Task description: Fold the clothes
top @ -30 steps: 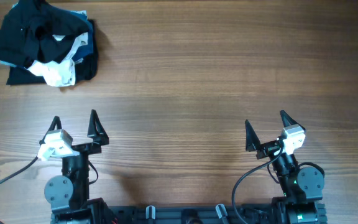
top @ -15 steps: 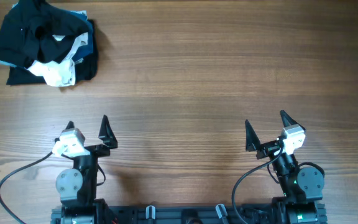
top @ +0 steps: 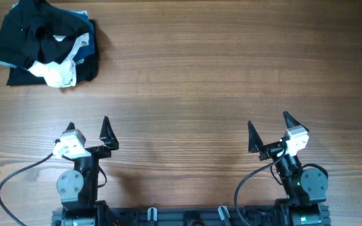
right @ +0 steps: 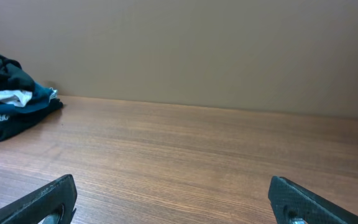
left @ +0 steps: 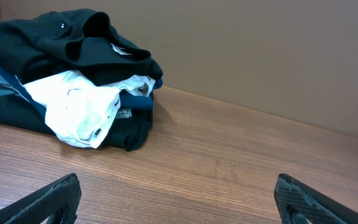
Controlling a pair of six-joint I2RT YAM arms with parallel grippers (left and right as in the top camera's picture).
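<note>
The overhead camera looks straight down on the table [top: 200,75], with the arm bases along the near edge and the pile of clothes [top: 43,44] in the far left corner. The left wrist camera sits low behind the left pincer [top: 88,122] and faces far-left, so the pile looks large and close. The right wrist camera sits low behind the right pincer [top: 267,119], and there the pile is small at the left edge. All three views share the pile, and both wrist views share the wall [left: 260,56].

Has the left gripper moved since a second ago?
Yes. In the overhead view the left gripper has shifted rightward and slightly back toward its base, judged against the clothes pile, which has stayed put.
</note>
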